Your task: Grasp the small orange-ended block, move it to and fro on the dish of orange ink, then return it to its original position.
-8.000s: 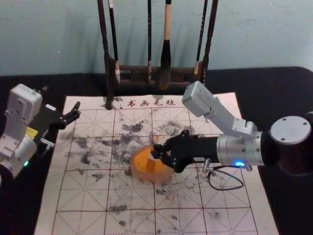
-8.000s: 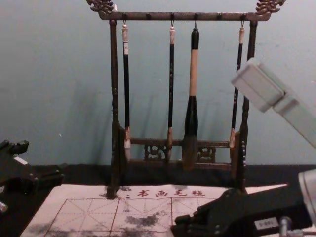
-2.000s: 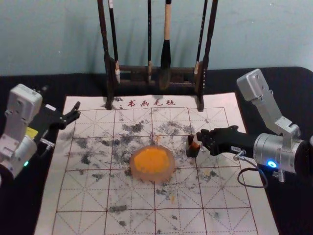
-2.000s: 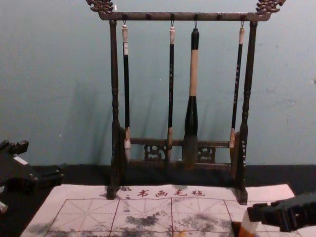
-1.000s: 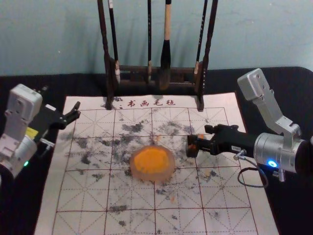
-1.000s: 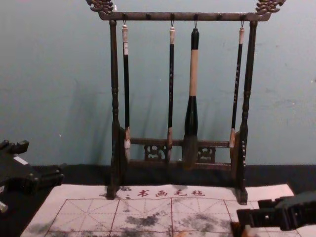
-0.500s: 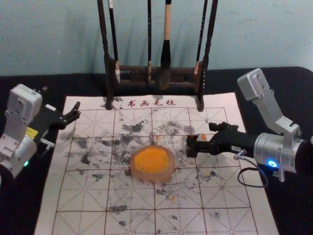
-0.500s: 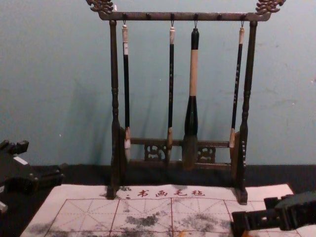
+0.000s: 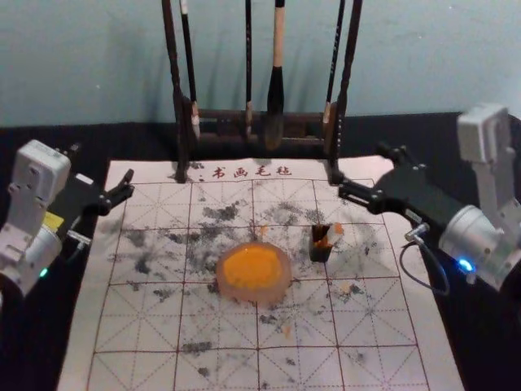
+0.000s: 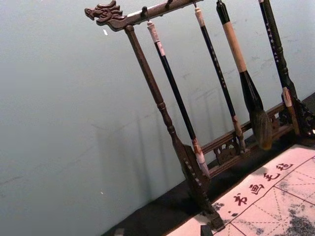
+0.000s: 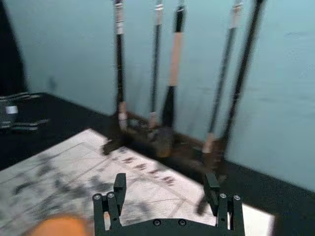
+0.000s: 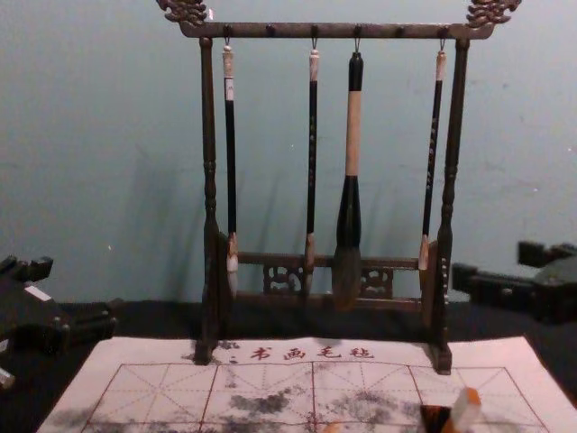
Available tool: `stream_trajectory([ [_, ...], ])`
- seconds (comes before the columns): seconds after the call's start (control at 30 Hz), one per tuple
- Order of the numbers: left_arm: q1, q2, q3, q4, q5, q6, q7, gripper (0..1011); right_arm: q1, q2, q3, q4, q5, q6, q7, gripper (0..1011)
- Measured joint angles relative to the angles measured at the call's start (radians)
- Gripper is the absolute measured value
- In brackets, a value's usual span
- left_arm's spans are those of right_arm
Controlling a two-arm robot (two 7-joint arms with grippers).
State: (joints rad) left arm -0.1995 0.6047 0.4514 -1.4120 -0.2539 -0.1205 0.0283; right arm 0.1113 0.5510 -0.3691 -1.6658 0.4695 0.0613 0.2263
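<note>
Found orange-ended block (image 12: 465, 410) tilted at black holder (image 9: 318, 252) right of ink dish (image 9: 254, 294), presumably sparing felt (image 9: 366, 371); noted right gripper (image 11: 165, 182) spread beyond-right of dish, likely for clearance, left gripper (image 10: 162, 231) parked spread, left of dish.

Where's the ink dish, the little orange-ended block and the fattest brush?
Ink dish (image 9: 254, 296): head view, on its near rim.
Orange-ended block (image 12: 465, 412): chest view, on its pale side.
Fattest brush (image 12: 352, 135): chest view, on its pale handle section.
</note>
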Motion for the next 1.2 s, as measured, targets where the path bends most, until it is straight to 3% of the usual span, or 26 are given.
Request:
stream_trajectory([
  [0.1, 0.000, 0.000, 0.000, 0.000, 0.000, 0.000, 0.000, 1001, -0.028, -0.020, 0.016, 0.031, -0.050, -0.072, -0.050, 1002],
  [0.27, 0.000, 0.000, 0.000, 0.000, 0.000, 0.000, 0.000, 1001, -0.060, -0.041, 0.023, 0.084, -0.107, -0.125, -0.096, 1002],
  [0.53, 0.000, 0.000, 0.000, 0.000, 0.000, 0.000, 0.000, 1001, -0.072, -0.066, 0.023, 0.142, -0.171, -0.156, -0.123, 1003],
  [1.2, 0.000, 0.000, 0.000, 0.000, 0.000, 0.000, 0.000, 1001, -0.073, -0.062, 0.022, 0.135, -0.163, -0.155, -0.122, 1002],
])
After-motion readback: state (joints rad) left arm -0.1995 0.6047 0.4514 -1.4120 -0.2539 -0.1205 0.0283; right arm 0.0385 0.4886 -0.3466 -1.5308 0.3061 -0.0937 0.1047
